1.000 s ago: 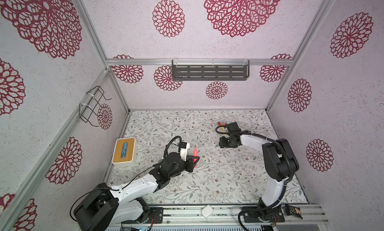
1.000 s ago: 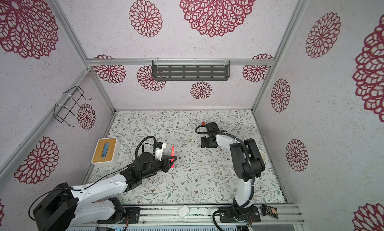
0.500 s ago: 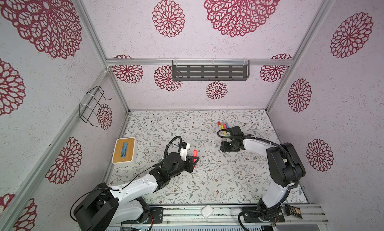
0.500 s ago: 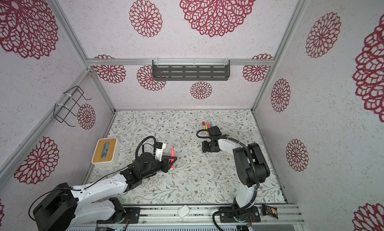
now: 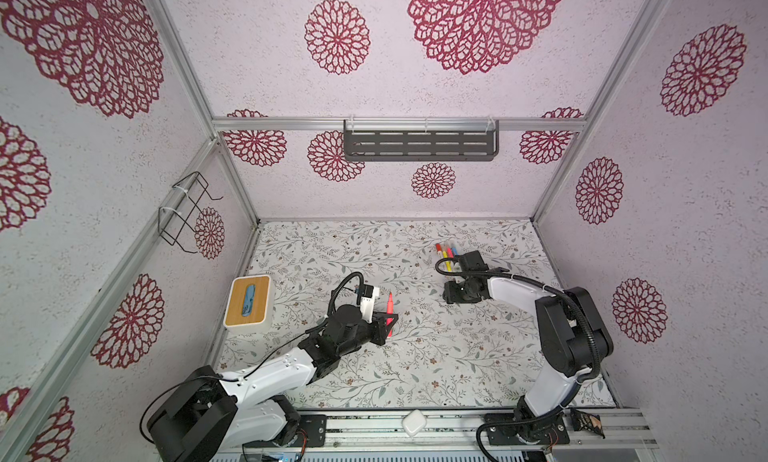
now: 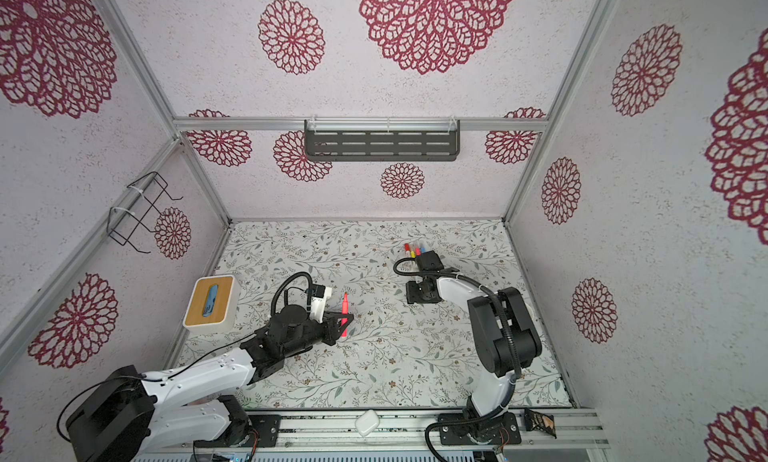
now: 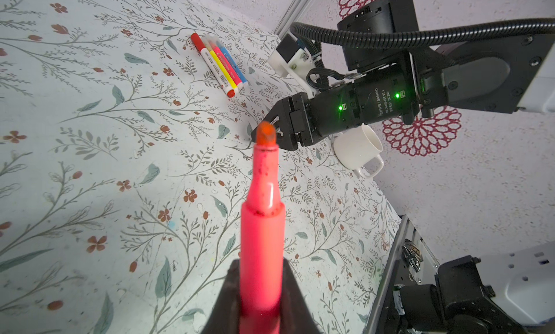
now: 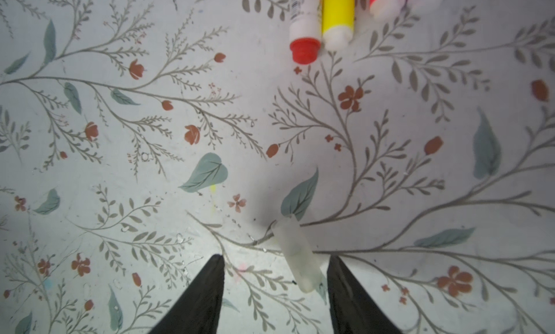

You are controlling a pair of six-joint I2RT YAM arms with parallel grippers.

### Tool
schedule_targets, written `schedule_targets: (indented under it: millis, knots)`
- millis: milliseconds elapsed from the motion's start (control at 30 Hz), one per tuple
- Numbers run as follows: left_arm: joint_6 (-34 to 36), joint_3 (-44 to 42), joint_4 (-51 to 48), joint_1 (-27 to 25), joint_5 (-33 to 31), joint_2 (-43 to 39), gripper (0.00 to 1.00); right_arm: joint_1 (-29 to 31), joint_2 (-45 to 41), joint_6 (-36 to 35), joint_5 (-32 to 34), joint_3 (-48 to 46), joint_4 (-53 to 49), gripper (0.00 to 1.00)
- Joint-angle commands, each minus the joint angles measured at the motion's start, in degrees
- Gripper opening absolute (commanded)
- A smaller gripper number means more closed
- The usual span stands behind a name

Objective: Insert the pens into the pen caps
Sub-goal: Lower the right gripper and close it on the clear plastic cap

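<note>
The right hand [image 8: 276, 259] has withdrawn from the pen row [image 5: 445, 254]; released, it straddles a pale cap [image 8: 295, 256] on the bench [image 8: 120, 167]. The left hand [image 7: 259, 268] clenches a pink pen [image 7: 262, 224].

"DAMIAO" in white on the right arm's black wrist motor [image 7: 377, 103]; print on the pens [image 7: 220, 66] illegible.

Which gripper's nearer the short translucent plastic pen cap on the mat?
Right. The right gripper stands open, jaws straddling the translucent pen cap, not gripping it. The left gripper is well across the floral mat, shut on a pink plastic marker pen.
</note>
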Motion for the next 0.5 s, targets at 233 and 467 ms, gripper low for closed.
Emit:
schedule_targets:
  millis: [233,467]
  knots:
    - [1.3,0.96,-1.08,0.45,0.61,-0.8,0.0,-0.25,4.33,-6.16,2.16,6.99,-7.65,0.46]
    - [1.58,1.22,-1.13,0.52,0.25,-0.35,0.0,-0.15,6.21,-7.27,3.38,8.38,-9.33,0.43]
